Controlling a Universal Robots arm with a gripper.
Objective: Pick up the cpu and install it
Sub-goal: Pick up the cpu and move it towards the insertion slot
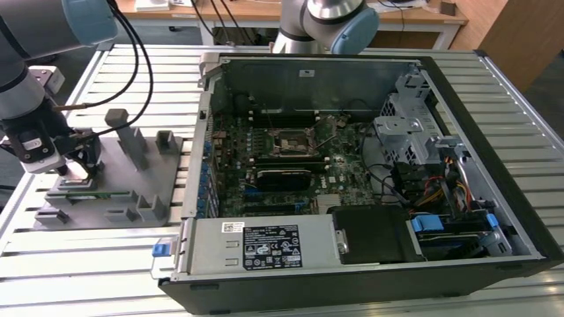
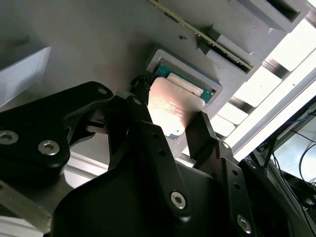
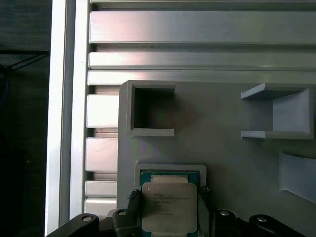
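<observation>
Gripper (image 3: 169,197) clamped on cpu (image 3: 169,210) in grey holder (image 3: 222,143)
Its fingers (image 3: 133,196) press opposite side edges of the cpu, which lies flat between them, seated in the holder's square pocket (image 3: 170,169).

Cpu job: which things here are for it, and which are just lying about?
For the job:
cpu, sitting in the grey tray
gripper, at the cpu
computer case
socket on its board

Lying about:
memory stick
power supply
drive cage
</observation>
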